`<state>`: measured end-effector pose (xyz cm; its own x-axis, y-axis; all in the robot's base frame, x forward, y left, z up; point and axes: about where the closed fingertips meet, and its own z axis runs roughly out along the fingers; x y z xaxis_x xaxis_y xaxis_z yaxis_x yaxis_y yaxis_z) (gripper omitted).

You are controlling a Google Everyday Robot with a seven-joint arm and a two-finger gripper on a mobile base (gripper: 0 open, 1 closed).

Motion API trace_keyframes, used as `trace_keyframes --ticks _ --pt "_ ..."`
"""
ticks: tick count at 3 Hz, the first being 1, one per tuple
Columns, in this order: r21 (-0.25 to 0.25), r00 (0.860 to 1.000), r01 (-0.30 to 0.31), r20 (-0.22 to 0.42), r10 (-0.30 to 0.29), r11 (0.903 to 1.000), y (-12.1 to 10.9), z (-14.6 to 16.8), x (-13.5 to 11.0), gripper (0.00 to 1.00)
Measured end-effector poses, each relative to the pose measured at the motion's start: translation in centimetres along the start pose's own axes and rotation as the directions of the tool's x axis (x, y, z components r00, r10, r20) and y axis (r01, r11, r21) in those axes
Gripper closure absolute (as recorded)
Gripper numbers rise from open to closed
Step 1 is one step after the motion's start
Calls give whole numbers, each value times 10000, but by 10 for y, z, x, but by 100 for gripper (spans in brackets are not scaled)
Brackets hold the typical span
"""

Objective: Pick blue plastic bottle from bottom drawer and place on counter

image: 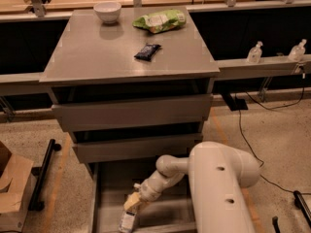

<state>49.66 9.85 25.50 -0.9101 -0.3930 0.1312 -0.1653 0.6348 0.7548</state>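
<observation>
The bottom drawer (165, 215) is pulled open at the foot of the grey cabinet. The blue plastic bottle (128, 221) is held tilted above the drawer floor near its front left; its dark-and-white label shows, and its cap is hidden by the gripper. My white arm reaches down into the drawer from the lower right. The gripper (134, 201) is closed around the bottle. The counter (97, 52) is the grey top slab of the cabinet, above.
On the counter lie a white bowl (107, 11), a green snack bag (160, 21) and a small dark packet (146, 51). Two small pump bottles (254, 53) stand on the ledge at right. A cardboard box (12, 188) sits on the floor at left.
</observation>
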Motion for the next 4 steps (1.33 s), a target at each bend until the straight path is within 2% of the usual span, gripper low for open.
trace_keyframes --ticks 1,2,3,4 --pt "-293 9991 434 50 -433 9986 10 -44 20 100" --pt "-368 9969 728 323 -716 9967 19 -83 36 100" --pt "-3 9928 998 671 -996 9950 38 -140 55 100" --pt "-4 9928 998 670 -995 9950 38 -140 55 100"
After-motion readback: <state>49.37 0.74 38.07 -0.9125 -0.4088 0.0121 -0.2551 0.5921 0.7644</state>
